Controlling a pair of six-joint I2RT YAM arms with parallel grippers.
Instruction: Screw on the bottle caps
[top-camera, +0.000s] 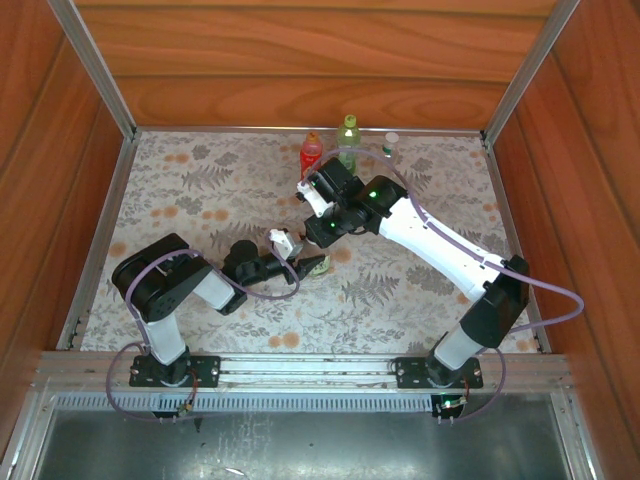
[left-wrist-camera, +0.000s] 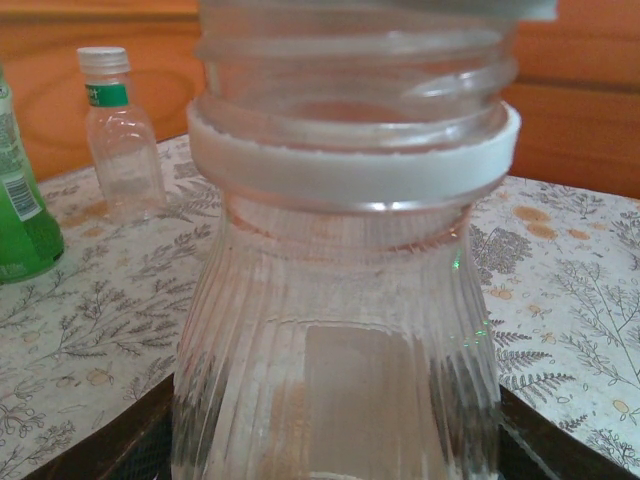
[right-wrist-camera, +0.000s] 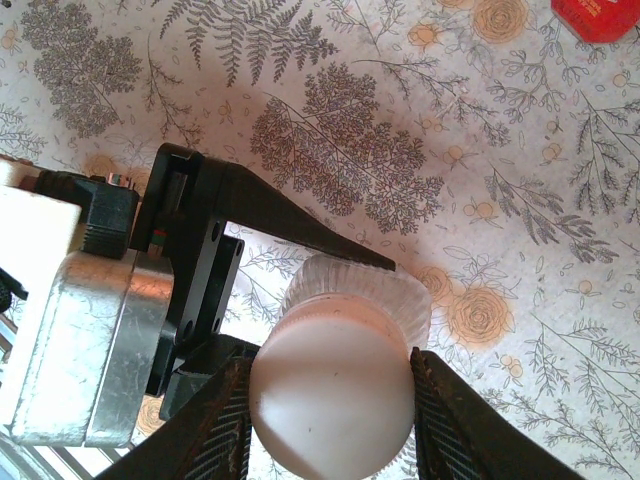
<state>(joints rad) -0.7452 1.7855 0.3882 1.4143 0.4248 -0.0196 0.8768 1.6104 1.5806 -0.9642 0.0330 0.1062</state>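
Observation:
A clear ribbed bottle (left-wrist-camera: 340, 330) stands upright at the table's middle (top-camera: 316, 266), with my left gripper (top-camera: 306, 266) shut on its lower body. Its dark fingers (left-wrist-camera: 560, 440) show at both lower corners. The neck has a white ring (left-wrist-camera: 350, 165) and bare threads above it. From above, my right gripper (right-wrist-camera: 335, 400) is shut on a white cap (right-wrist-camera: 335, 385) that sits on this bottle's mouth. The ribbed pads (right-wrist-camera: 215, 430) press the cap's two sides. My right gripper (top-camera: 315, 232) hangs over the bottle in the top view.
At the back edge stand a red bottle (top-camera: 311, 153), a green bottle (top-camera: 348, 140) and a small clear bottle with a green label and white cap (top-camera: 390, 145). The same small bottle (left-wrist-camera: 120, 140) and green bottle (left-wrist-camera: 20, 210) show behind. Wooden walls enclose the floral table (top-camera: 200, 200).

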